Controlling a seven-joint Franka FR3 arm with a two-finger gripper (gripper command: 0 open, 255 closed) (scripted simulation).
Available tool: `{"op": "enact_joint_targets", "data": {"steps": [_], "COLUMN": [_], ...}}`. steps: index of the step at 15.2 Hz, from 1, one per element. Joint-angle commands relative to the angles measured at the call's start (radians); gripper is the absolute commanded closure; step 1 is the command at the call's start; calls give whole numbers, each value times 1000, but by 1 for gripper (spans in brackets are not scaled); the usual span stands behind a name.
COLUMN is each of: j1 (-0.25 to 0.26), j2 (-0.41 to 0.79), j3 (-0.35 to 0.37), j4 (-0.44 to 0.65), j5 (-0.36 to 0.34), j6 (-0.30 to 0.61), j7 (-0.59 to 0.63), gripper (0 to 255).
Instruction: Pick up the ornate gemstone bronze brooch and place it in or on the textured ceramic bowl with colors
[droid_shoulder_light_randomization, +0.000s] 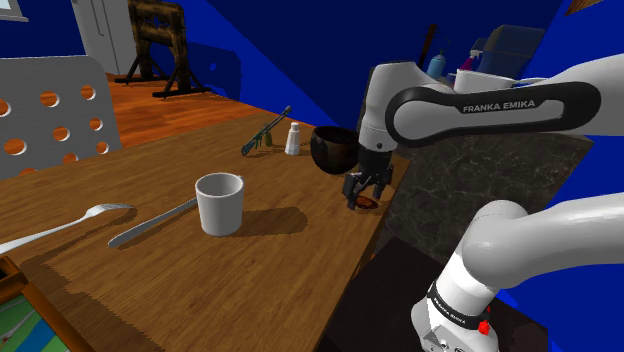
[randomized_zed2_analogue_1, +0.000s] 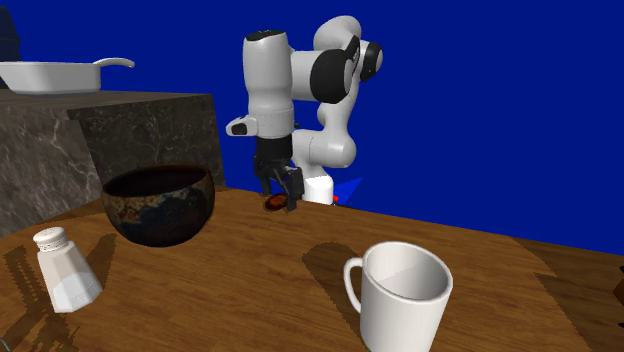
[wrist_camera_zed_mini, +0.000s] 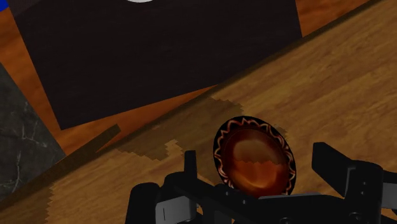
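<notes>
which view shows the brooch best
The wrist view: the brooch is close, amber oval and patterned rim plain, between open fingers. The shoulder and second exterior views give a small reddish spot at the gripper.

The brooch (wrist_camera_zed_mini: 254, 156) is an oval of glossy amber-orange shading to deep brown, ringed by a dark rim with a thin orange zigzag line. The bowl (randomized_zed2_analogue_1: 160, 205) is near-black with mottled orange and pale flecks on its side, while the mug (randomized_zed2_analogue_1: 400, 295) and shaker (randomized_zed2_analogue_1: 65, 270) are plain white. The bench (droid_shoulder_light_randomization: 280, 260) is warm brown wood grain, the hand (randomized_zed2_analogue_1: 280, 198) all black, the wall (randomized_zed2_analogue_1: 480, 100) flat blue.
</notes>
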Motion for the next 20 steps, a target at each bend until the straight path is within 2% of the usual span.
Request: {"op": "enact_joint_targets", "data": {"steps": [1,7,8,17,20], "j1": [1,1,1,1,-1], "j2": [-2,-2,-2,-2,-10], "j3": [1,1,1,1,-5], "j4": [-9,-9,-9,-9,27], "j5": [1,1,1,1,-4], "j6": [7,7,7,7,-37], "j7": [0,0,0,0,0], "gripper": [0,0,255,255,255]}}
